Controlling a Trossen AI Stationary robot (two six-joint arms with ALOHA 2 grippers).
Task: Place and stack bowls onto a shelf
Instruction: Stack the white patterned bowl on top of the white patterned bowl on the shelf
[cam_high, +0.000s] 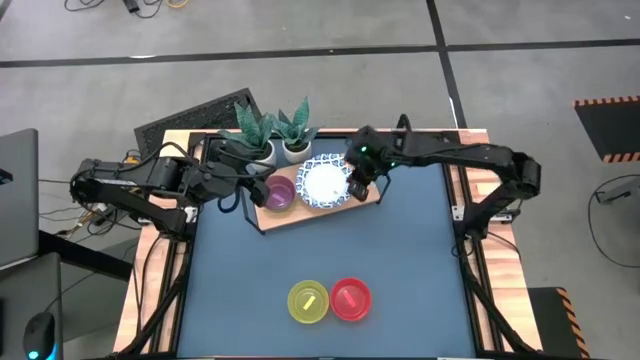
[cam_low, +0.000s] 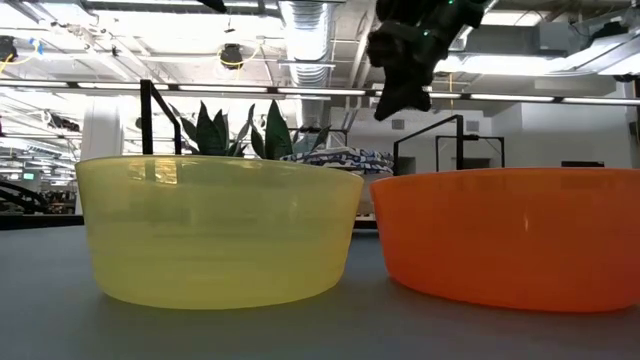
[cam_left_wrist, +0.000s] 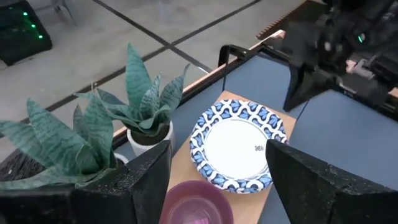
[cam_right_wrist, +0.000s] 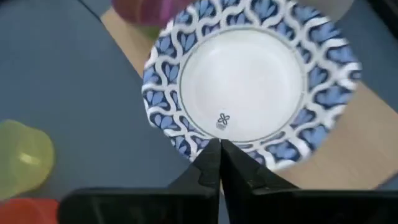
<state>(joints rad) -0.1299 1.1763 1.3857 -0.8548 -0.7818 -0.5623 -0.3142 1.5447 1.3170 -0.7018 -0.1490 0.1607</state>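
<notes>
The blue counter (cam_high: 330, 250) takes up most of the space, with the light wooden shelf (cam_high: 372, 194) lying toward its far edge between the two arms. On that shelf sits the white bowl with the blue patterned rim (cam_high: 323, 182), and the purple bowl (cam_high: 279, 194) stands just beside it on the left arm's side; whether more bowls are stacked beneath either one I cannot tell. Two small white pots of striped green plants (cam_high: 272, 128) stand right behind them. The right gripper (cam_high: 357, 187) hangs over the patterned bowl's rim on the right arm's side, its jaws pressed together with nothing between them, clear of the bowl in the low view. The left gripper (cam_high: 246, 190) hovers beside the purple bowl, its jaws spread wide and holding nothing. Well apart from all this, near the counter's front edge, the yellow bowl (cam_high: 308, 301) and the red bowl (cam_high: 350, 299) sit side by side, touching or nearly so.
</notes>
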